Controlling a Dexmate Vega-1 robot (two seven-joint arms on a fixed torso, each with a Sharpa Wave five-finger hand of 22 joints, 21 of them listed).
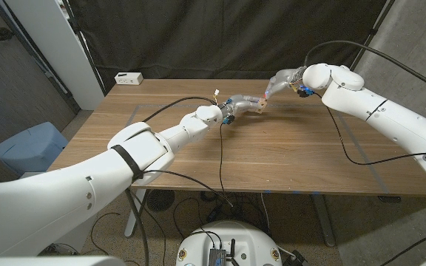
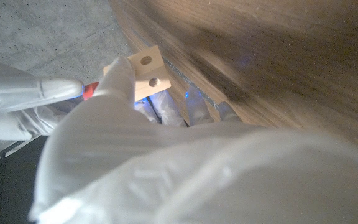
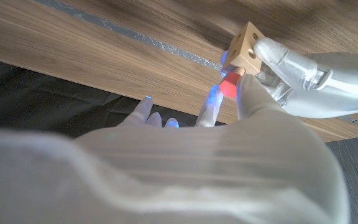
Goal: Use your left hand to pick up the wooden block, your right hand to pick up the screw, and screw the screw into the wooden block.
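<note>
While both arms reach over the far middle of the wooden table [image 1: 287, 159], one wooden block [image 1: 260, 106] and one screw [image 3: 230, 84] are counted. The left hand [image 1: 230, 108] grasps the block above the tabletop, fingers wrapped on its sides; two round holes show on the face seen in the left wrist view. The right hand [image 1: 281, 83] is open at the screw's red head, fingers spread, with the screw tip at a hole in the block. The two hands meet in the air. One white box [image 1: 129, 77] sits at the far left corner.
</note>
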